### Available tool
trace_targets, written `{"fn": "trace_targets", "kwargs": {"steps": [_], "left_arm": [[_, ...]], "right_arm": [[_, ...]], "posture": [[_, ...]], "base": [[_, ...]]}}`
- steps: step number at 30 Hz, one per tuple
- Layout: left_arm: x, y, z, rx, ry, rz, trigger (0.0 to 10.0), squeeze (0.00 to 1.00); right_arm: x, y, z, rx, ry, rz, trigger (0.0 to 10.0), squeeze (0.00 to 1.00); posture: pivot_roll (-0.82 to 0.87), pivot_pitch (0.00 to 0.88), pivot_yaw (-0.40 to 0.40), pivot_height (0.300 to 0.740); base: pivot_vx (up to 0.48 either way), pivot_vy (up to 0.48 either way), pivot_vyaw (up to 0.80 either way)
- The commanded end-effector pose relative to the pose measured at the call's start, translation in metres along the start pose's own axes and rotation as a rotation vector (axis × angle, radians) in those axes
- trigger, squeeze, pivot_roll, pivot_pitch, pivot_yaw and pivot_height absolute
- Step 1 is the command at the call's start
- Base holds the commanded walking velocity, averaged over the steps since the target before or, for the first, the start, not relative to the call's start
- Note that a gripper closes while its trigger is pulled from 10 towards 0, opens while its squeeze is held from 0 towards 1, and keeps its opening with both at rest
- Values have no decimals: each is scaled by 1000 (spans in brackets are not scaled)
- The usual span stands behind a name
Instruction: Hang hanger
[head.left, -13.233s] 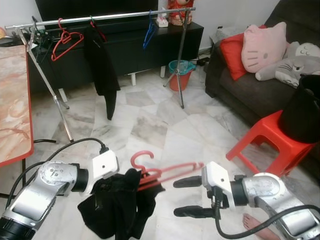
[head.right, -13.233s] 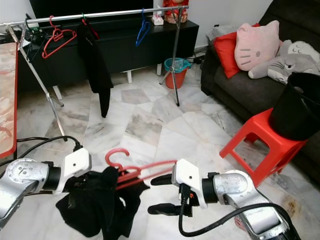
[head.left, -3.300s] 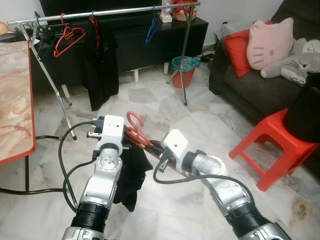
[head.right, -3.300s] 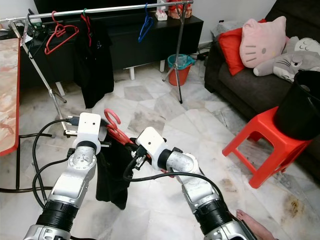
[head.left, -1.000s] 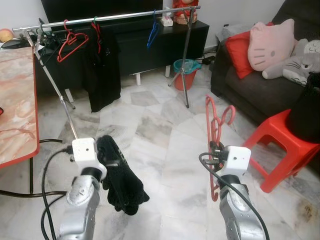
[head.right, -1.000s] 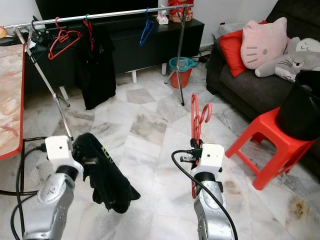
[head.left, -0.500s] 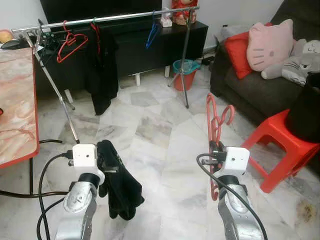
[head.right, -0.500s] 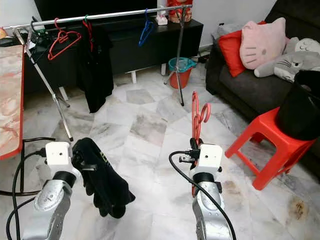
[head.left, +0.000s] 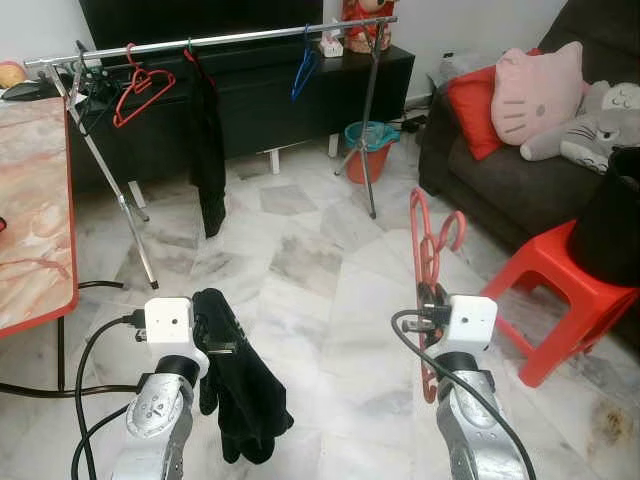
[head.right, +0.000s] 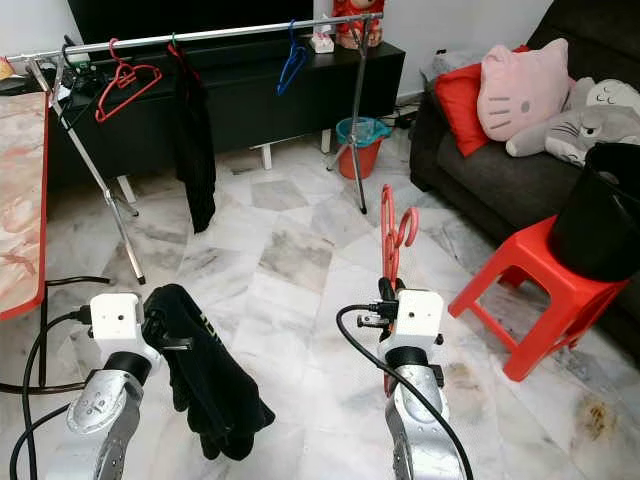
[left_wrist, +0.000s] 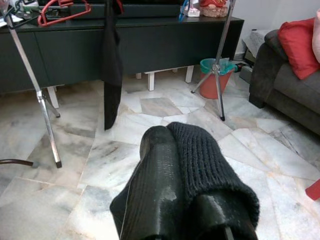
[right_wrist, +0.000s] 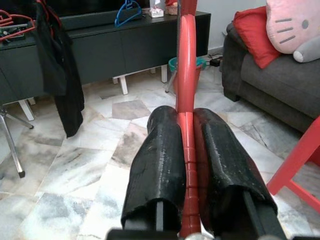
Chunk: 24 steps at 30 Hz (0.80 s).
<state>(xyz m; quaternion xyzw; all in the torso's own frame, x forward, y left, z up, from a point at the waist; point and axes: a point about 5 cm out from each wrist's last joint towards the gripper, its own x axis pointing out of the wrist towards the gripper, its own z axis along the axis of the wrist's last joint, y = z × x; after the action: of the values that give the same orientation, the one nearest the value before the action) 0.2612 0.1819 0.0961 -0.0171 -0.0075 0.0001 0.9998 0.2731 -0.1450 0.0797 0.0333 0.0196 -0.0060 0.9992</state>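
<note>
My right gripper (right_wrist: 186, 120) is shut on a red hanger (head.left: 430, 240), which stands upright over the floor with its hook at the top. Both black fingers (right_wrist: 159, 155) press on the hanger's red bar (right_wrist: 186, 75). On the left, my left gripper (head.left: 207, 322) is shut on a black knitted garment (head.left: 240, 385) that droops below it. In the left wrist view the garment (left_wrist: 210, 165) covers one finger. A silver clothes rail (head.left: 230, 38) runs across the back of the room, well ahead of both grippers.
On the rail hang a red hanger (head.left: 140, 85), a black garment (head.left: 207, 150) and a blue hanger (head.left: 305, 65). A red stool (head.left: 560, 290) with a black bin (head.left: 610, 215) stands at the right by the sofa (head.left: 500, 190). An orange-topped table (head.left: 30, 220) is at the left.
Earlier the garment hung on the red hanger between both grippers; now they are apart, one in each. In the last second the arms barely moved; the rail's black garment has turned edge-on.
</note>
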Motion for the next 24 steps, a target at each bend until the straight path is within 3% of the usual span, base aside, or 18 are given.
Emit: {"fn": "trace_targets", "kwargs": {"steps": [1, 12, 24], "left_arm": [[3, -3, 12, 18, -59, -13, 10000, 0], [3, -2, 17, 19, -66, 0, 10000, 0], [5, -4, 20, 17, -74, 7, 10000, 0]], "right_arm": [[3, 2, 7, -5, -28, 12, 10000, 0], [5, -5, 13, -38, -39, 9, 10000, 0], [6, 1, 15, -42, -38, 24, 10000, 0]], "posture": [[26, 0, -30, 740], [13, 0, -25, 740], [9, 0, -26, 740]], "base": [[0, 0, 0], [0, 0, 0], [0, 0, 0]]}}
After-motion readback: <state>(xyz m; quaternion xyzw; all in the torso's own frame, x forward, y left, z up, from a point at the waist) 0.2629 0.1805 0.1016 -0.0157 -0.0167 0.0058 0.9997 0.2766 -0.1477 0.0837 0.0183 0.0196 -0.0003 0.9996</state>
